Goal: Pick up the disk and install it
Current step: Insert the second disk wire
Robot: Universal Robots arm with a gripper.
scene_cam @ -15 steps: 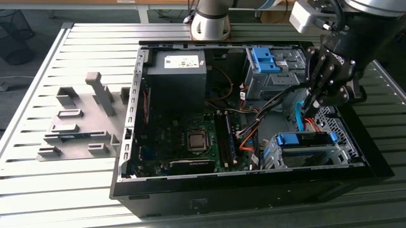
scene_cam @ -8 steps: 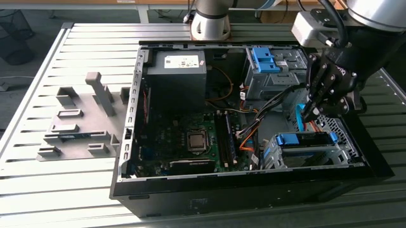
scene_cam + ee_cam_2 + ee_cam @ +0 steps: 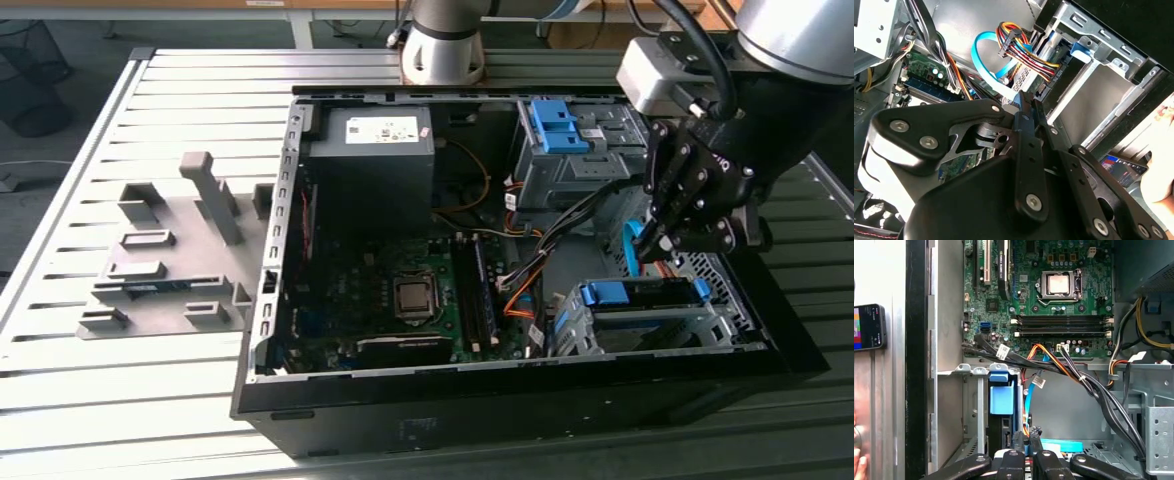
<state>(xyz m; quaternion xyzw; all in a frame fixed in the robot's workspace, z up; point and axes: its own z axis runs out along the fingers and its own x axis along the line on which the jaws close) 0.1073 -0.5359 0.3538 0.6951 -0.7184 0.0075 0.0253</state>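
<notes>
The open computer case (image 3: 274, 300) lies on its side. In a metal cage (image 3: 566, 322) at one near corner of the case sits the disk (image 3: 643, 294), black with a blue frame; the first wrist view shows its blue frame (image 3: 1001, 396) in that cage too. The gripper (image 3: 663, 243) hangs inside the case, just above the cage, its two fingers (image 3: 1026, 127) pressed close together. Also in the case are a green board (image 3: 387, 300), a dark box (image 3: 371, 165), many coloured wires (image 3: 1054, 360), and a far cage with a blue clip (image 3: 553, 124).
</notes>
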